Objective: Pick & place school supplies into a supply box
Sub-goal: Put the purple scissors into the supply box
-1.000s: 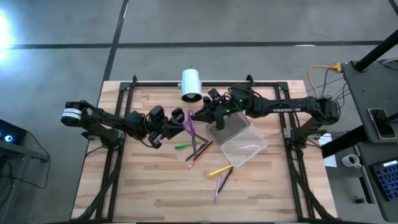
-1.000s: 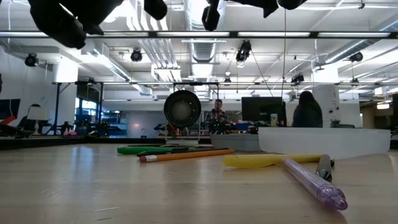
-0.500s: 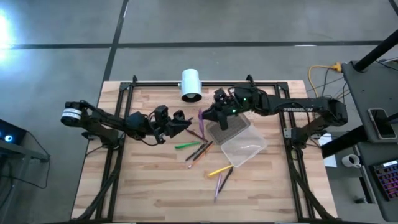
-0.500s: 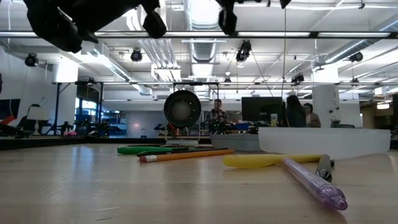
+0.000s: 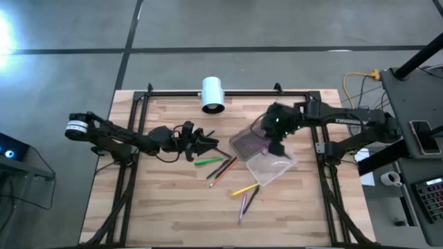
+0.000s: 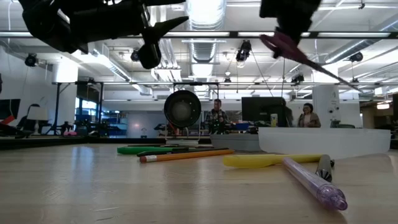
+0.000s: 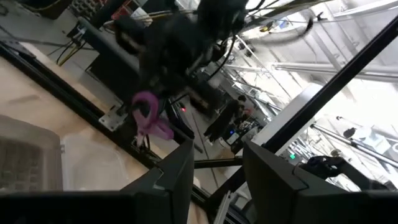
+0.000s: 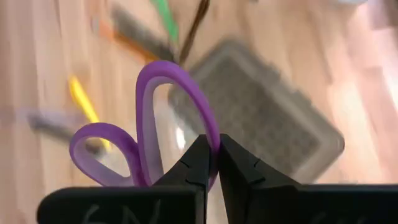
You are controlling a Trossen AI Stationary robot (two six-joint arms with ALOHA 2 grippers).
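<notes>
Moved over supply box (image 5: pixel 266 155): right tool (image 8: pixel 210 163) clamped on scissors (image 8: pixel 152 127) | left tool (image 5: pixel 208 143) apart

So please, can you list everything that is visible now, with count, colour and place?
scissors: one, purple handles, held in the air above the supply box
supply box: one, clear, grey textured lid open, right of table centre
green pencil: one, table centre
yellow pencil: one, nearer the table's front
other pencils: several, dark and orange, table centre
purple pen: one, table front
white cylinder: one, table's far edge
people: two or more, background room
left gripper: jaws open, beside the pencils
right gripper: jaws shut on the scissors
</notes>
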